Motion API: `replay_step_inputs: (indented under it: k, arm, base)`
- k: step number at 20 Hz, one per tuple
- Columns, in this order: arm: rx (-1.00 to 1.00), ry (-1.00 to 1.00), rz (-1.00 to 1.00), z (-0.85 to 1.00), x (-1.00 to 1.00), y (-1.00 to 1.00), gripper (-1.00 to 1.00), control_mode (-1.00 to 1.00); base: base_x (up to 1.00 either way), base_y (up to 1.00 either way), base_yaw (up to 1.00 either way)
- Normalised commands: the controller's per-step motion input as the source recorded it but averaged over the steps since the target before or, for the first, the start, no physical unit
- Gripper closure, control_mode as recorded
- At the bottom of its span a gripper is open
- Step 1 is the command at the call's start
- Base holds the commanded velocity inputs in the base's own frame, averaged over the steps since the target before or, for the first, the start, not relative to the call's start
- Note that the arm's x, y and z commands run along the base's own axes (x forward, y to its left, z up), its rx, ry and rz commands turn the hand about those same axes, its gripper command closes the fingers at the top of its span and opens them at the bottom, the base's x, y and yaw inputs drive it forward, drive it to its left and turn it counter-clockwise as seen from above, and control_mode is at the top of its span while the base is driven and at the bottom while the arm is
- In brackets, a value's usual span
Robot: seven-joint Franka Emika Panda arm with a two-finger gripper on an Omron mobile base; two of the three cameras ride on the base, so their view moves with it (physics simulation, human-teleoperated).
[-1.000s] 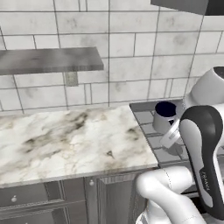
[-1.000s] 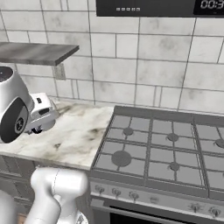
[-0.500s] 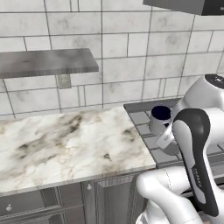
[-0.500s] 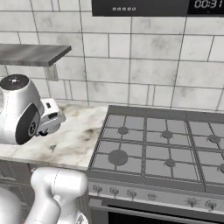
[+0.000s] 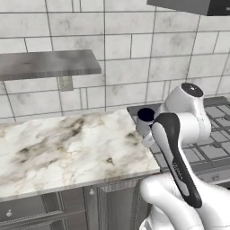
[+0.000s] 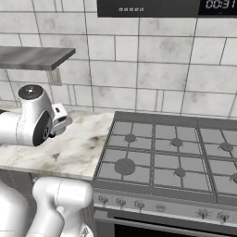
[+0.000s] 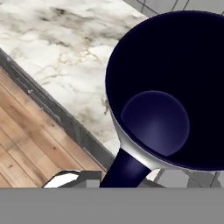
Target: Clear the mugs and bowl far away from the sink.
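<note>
A mug (image 7: pixel 162 87), whitish-grey outside and dark navy inside, hangs upright in my gripper (image 7: pixel 131 168), which is shut on its dark navy handle. In the left base view the mug (image 5: pixel 145 117) hovers over the seam between the counter and the stove, just left of my arm's white wrist. From the right base view I see my hand (image 6: pixel 58 121) above the counter's right part. The bowl and the sink are out of view.
A marble counter (image 5: pixel 67 148) runs to the left and a grey gas stove (image 6: pixel 171 152) with several burners to the right. A grey shelf (image 5: pixel 45 65) hangs on the tiled wall. Wooden floor (image 7: pixel 26 148) lies beyond the counter's front edge.
My arm has swung to the left, bringing more of the stove into view. The mug stays in my shut gripper.
</note>
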Motion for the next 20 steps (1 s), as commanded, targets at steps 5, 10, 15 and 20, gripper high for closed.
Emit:
replay_step_inputs:
  k: [5, 10, 15, 20]
  arm:
    - [0.0, 0.04, 0.06, -0.27, 0.77, 0.47, 1.0, -1.0]
    - [0.0, 0.0, 0.08, -0.46, 0.56, 0.55, 1.0, -1.0]
    - [0.0, 0.0, 0.04, -0.58, 0.57, 0.65, 1.0, -1.0]
    - [0.0, 0.03, 0.0, -0.32, 0.56, 0.49, 1.0, -1.0]
  base:
    - [0.0, 0.0, 0.0]
    - [0.0, 0.0, 0.0]
    - [0.0, 0.0, 0.0]
    - [0.0, 0.0, 0.0]
